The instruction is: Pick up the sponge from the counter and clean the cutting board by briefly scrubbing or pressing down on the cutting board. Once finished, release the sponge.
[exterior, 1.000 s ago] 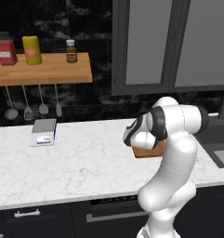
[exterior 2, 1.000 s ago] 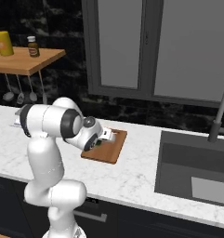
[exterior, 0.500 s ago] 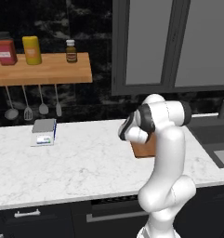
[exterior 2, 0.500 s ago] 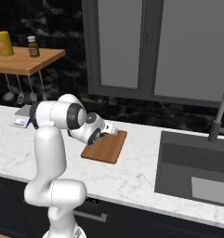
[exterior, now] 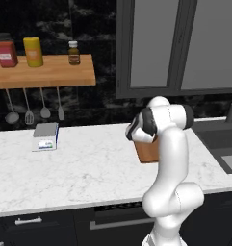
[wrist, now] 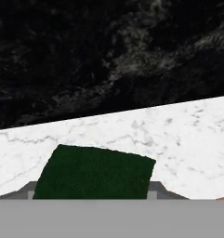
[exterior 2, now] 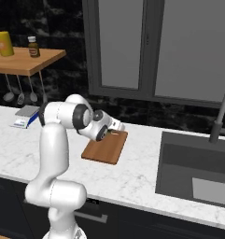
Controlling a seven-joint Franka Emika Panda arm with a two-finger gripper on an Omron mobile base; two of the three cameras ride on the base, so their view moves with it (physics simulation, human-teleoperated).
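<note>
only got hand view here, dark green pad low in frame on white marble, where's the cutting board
Observer: In the right base view the cutting board lies flat on the counter. The gripper is at the board's far edge, towards the black wall.
Operator: anything beside the board i should watch
Observer: A sink is set into the counter to the board's right, apart from it.
Operator: is the gripper shut on that pad
Observer: I cannot tell whether it is shut on the sponge. The hand is too small in the right base view to read the jaws, and in the left base view the arm covers most of the board.
</note>
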